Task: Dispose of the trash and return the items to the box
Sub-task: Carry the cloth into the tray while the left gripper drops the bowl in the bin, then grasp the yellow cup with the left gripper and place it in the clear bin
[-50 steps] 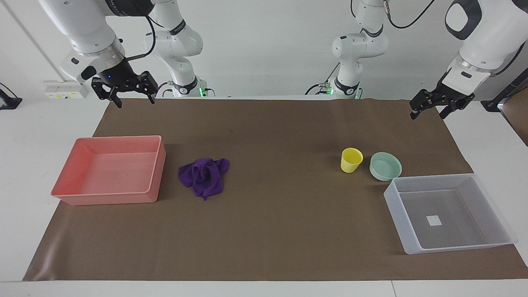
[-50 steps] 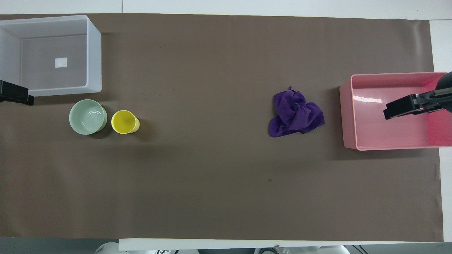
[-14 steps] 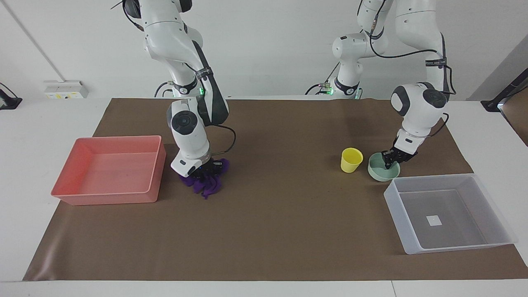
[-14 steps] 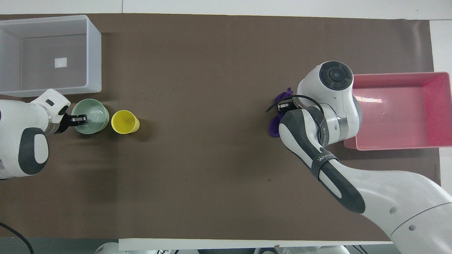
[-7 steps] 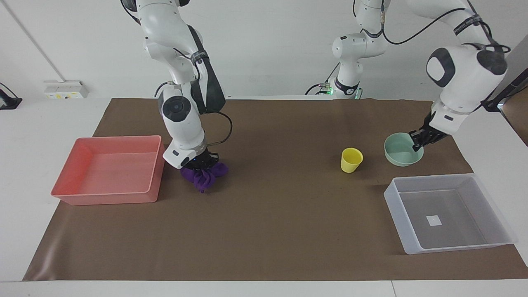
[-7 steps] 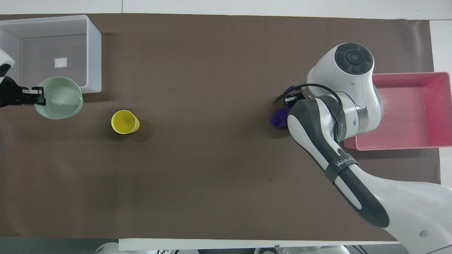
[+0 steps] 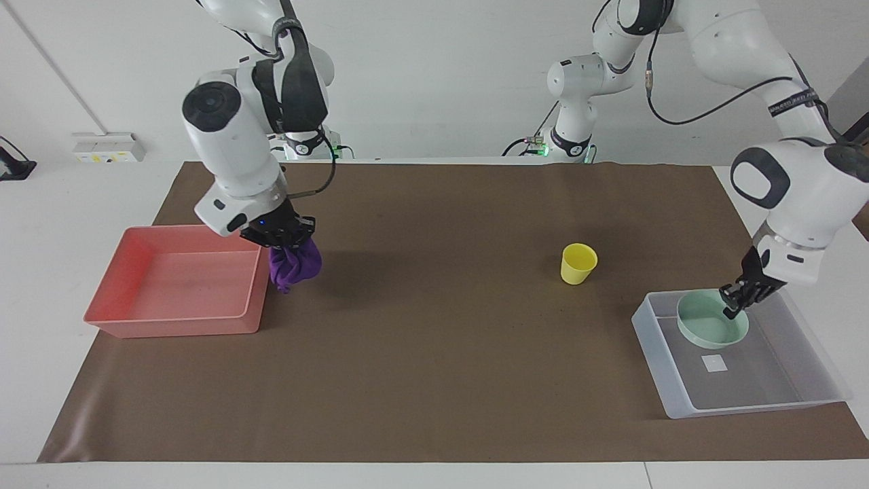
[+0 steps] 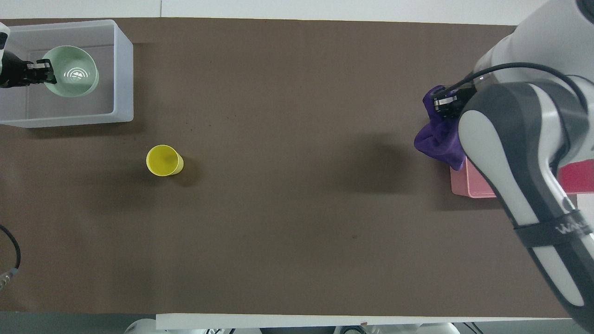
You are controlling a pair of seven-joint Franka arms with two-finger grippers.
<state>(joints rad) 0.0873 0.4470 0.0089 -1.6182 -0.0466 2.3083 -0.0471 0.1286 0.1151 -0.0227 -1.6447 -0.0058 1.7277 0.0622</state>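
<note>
My right gripper (image 7: pixel 288 246) is shut on the purple rag (image 7: pixel 296 266). It holds the rag in the air over the mat, right beside the pink tray's wall; the rag hangs down in a bunch. They also show in the overhead view: gripper (image 8: pixel 441 105), rag (image 8: pixel 438 139). My left gripper (image 7: pixel 735 305) is shut on the rim of the mint-green bowl (image 7: pixel 709 324) and holds it upright in the translucent bin (image 7: pixel 747 406). The bowl does not touch the floor. The yellow cup (image 7: pixel 578 263) stands upright on the mat.
The pink tray (image 7: pixel 176 319) lies at the right arm's end of the mat, with nothing in it. My right arm covers most of it in the overhead view (image 8: pixel 473 185). The bin's white label (image 7: pixel 714 363) shows beside the bowl. A brown mat (image 7: pixel 441 373) covers the table.
My left gripper has carried the bowl from beside the cup into the bin. My right gripper has lifted the rag off the mat and moved it toward the pink tray.
</note>
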